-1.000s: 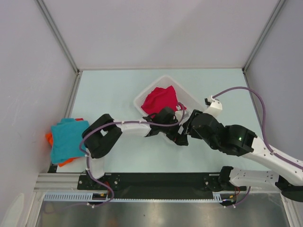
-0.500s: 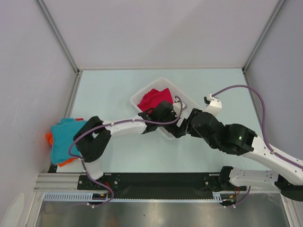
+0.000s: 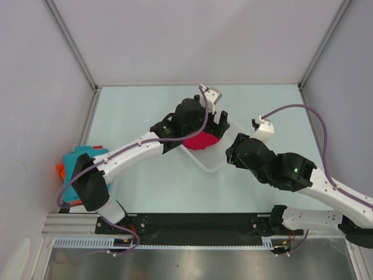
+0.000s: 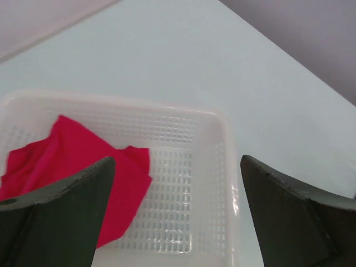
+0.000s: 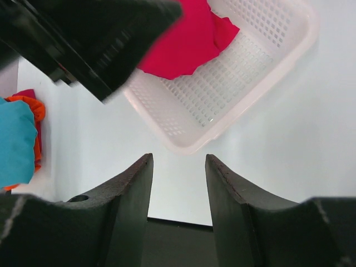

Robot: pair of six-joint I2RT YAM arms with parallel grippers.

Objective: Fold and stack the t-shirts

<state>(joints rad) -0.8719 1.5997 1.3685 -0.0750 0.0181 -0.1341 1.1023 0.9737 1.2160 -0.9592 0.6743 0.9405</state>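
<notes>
A crimson-pink t-shirt point(image 3: 200, 142) lies crumpled in the white mesh basket point(image 3: 213, 163) at mid-table. My left gripper point(image 3: 204, 129) hovers over the basket's far side, jaws wide open and empty. In the left wrist view the left gripper point(image 4: 177, 161) frames the basket's point(image 4: 222, 119) bare floor, with the crimson-pink t-shirt point(image 4: 72, 161) under its left finger. My right gripper point(image 5: 178, 158) stands open and empty just short of the basket's point(image 5: 183, 146) near corner. The teal-blue t-shirt point(image 3: 76, 166) lies folded on the orange one point(image 3: 60, 170) at the table's left edge.
Grey walls with metal frame posts point(image 3: 73, 49) close the table in on the left, right and far sides. The right arm's purple cable point(image 3: 317, 125) loops above the table on the right. A black rail point(image 3: 198, 220) runs along the near edge.
My left arm has stretched out and swung from the basket's near side up over its far side, jaws open throughout. The right arm has hardly moved.
</notes>
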